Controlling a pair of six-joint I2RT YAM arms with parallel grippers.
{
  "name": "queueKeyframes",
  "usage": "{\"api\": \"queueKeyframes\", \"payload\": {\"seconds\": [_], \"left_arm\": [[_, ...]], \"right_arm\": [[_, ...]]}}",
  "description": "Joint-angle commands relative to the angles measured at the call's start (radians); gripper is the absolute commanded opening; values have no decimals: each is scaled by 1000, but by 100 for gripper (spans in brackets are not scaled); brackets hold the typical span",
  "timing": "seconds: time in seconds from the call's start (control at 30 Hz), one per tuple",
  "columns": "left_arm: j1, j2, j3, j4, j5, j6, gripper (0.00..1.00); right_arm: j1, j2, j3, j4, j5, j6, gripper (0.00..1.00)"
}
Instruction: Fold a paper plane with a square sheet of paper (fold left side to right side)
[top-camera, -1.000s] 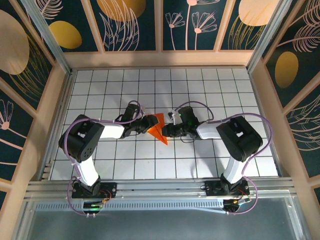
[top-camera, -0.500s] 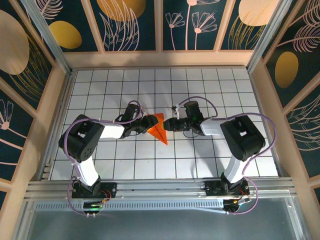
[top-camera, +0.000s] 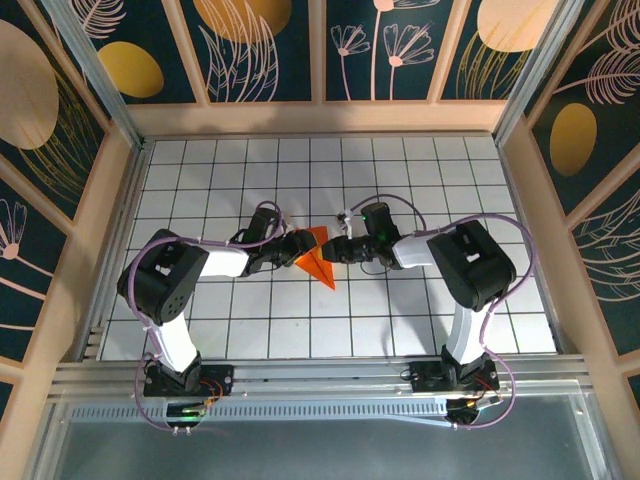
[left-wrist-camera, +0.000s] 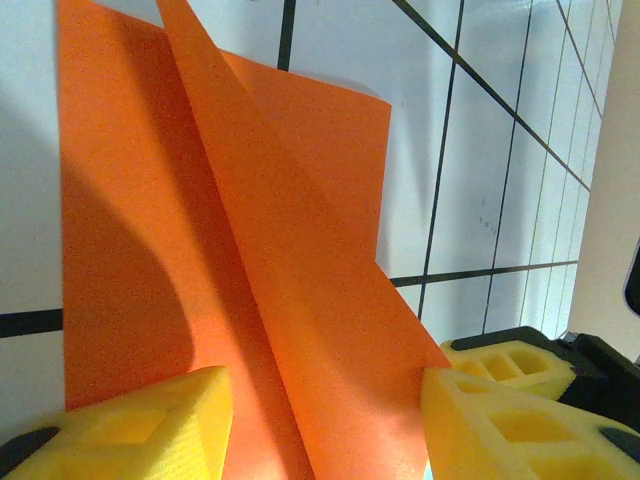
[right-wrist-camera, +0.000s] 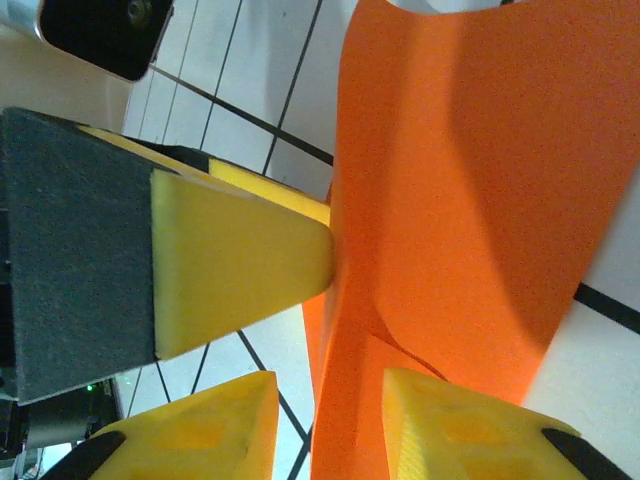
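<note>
Creasing the square sheet of paper (top-camera: 316, 258) mid-table, a pointed wedge. Left gripper (top-camera: 297, 246) half spread, straddling it; right gripper (top-camera: 334, 250) narrowed round its right edge — can't tell if pinched. We'd press slow & keep edges aligned.

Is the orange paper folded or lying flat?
Folded: the orange paper shows a raised centre crease with overlapping layers, tapering to a point.

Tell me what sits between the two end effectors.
The folded orange paper lies between the left end effector and the right end effector, as the top external view shows. Each wrist view also shows it between that end effector's own fingers.
</note>
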Motion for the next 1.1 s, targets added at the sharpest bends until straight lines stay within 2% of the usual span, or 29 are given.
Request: {"api": "queueKeyframes", "payload": {"seconds": [0.0,0.23,0.63,1.07], "left_arm": [[-1,11,-4,-62,-33,20,53],[0,12,-6,-59,-31,19,53],[1,5,-7,-62,-39,19,53],[-1,1,-7,-66,-39,19,53]], "right_arm": [[7,21,27,24,-16,6,32],[7,35,34,25,-14,9,28],[2,28,26,-22,39,-4,8],[-14,23,28,-78,94,-28,4]]}}
